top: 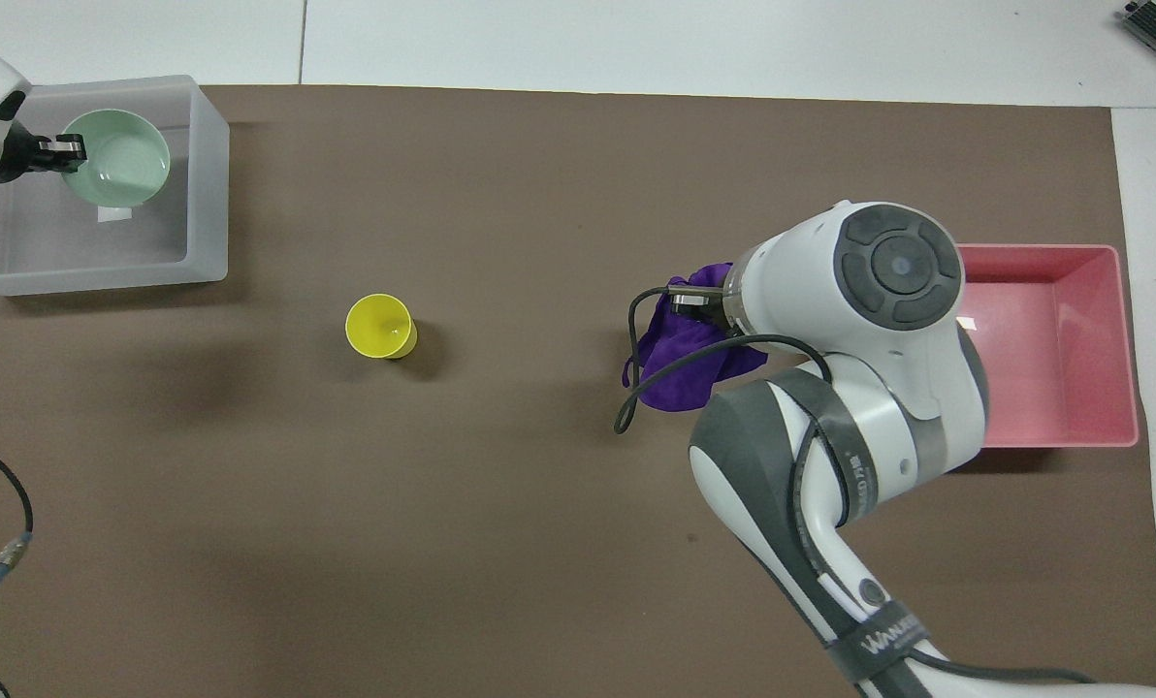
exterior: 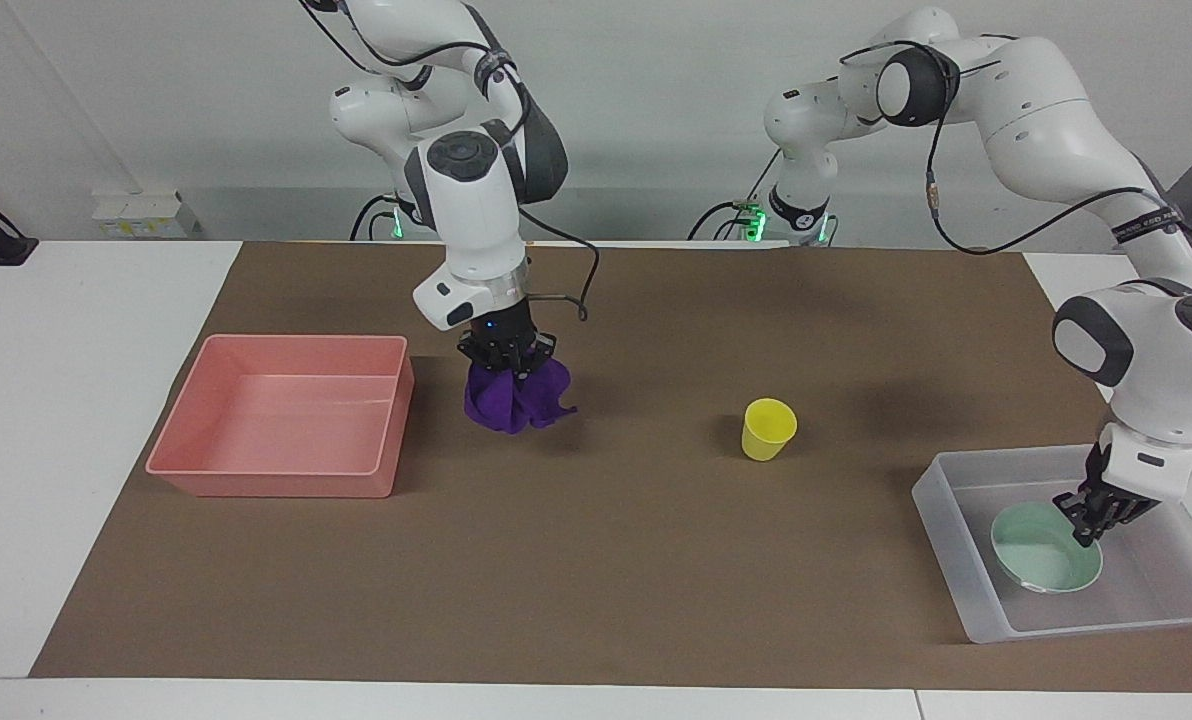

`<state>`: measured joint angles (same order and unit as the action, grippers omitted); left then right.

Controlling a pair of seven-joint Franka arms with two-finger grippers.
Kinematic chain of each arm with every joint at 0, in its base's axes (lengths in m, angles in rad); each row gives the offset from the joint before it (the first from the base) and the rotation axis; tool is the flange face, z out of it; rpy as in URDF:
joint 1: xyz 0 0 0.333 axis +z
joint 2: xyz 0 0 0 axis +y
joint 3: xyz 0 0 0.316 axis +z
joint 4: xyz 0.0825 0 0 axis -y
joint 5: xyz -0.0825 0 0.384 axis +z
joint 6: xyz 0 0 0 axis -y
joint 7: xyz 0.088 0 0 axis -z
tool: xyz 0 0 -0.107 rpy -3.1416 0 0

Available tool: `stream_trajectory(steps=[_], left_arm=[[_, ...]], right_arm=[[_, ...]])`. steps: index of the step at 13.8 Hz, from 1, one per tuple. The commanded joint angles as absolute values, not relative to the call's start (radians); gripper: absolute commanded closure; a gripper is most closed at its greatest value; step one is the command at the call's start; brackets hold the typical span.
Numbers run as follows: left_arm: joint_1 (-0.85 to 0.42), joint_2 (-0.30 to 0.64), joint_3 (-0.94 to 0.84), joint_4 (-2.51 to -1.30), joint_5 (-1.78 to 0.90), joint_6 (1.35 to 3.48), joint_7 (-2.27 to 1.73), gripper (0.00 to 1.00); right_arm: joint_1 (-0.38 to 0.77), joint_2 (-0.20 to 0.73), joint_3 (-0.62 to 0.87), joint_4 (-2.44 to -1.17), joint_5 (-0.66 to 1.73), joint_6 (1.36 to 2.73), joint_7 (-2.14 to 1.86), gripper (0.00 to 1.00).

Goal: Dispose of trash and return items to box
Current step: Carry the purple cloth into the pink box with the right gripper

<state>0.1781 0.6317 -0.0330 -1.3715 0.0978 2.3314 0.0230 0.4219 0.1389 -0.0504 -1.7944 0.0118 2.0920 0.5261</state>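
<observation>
My right gripper [exterior: 506, 362] is shut on the purple cloth [exterior: 516, 402], which hangs bunched from it well above the mat beside the pink tray [exterior: 276, 482]. In the overhead view the cloth [top: 680, 373] shows under my right wrist. My left gripper [exterior: 1091, 525] is shut on the rim of the mint-green bowl [exterior: 1044, 565] and holds it tilted, low inside the clear box [exterior: 966, 590]. The overhead view shows the bowl [top: 117, 160] in the box [top: 208, 184], with my left gripper [top: 69, 153] on the bowl's rim. The yellow cup [exterior: 768, 428] stands upright on the mat between the cloth and the box, also seen in the overhead view [top: 379, 327].
The pink tray [top: 1126, 339] stands at the right arm's end of the brown mat, with nothing in it. My right arm's wrist and cable hang over the cloth and part of the pink tray in the overhead view.
</observation>
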Motion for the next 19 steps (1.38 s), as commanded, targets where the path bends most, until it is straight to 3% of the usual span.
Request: stream_trajectory(steps=[1,2,3,4,6,10,15,19], left_arm=[[0.187,0.586,-0.035,-1.518,0.123,2.469,0.034,1.00],[0.186,0.583,-0.035,-1.531,0.123,2.483,0.034,0.68],[0.183,0.583,-0.032,-1.523,0.126,2.473,0.035,0.25],[0.183,0.583,-0.032,-1.504,0.146,2.459,0.035,0.00],[0.170,0.574,-0.032,-1.470,0.181,2.403,0.035,0.00],[0.117,0.416,-0.041,-1.532,0.172,2.254,0.035,0.00],[-0.007,0.189,-0.043,-1.777,0.169,2.181,0.023,0.00],[-0.156,0.144,-0.044,-1.883,0.169,2.192,-0.096,0.00]], right_arm=[[0.373,0.071,-0.051,-1.770,-0.034,2.023,0.531,1.00],[0.342,0.037,-0.048,-1.770,-0.046,2.001,0.502,1.00],[0.316,0.019,-0.049,-1.770,-0.048,1.974,0.459,1.00],[0.280,0.003,-0.049,-1.772,-0.048,1.959,0.415,1.00],[0.186,-0.006,-0.048,-1.779,-0.046,1.963,0.303,1.00],[0.023,-0.008,-0.048,-1.821,-0.043,2.009,0.085,1.00],[-0.101,0.008,-0.048,-2.000,-0.043,2.187,-0.078,1.00],[-0.110,0.081,-0.048,-2.098,-0.041,2.351,-0.069,1.00]])
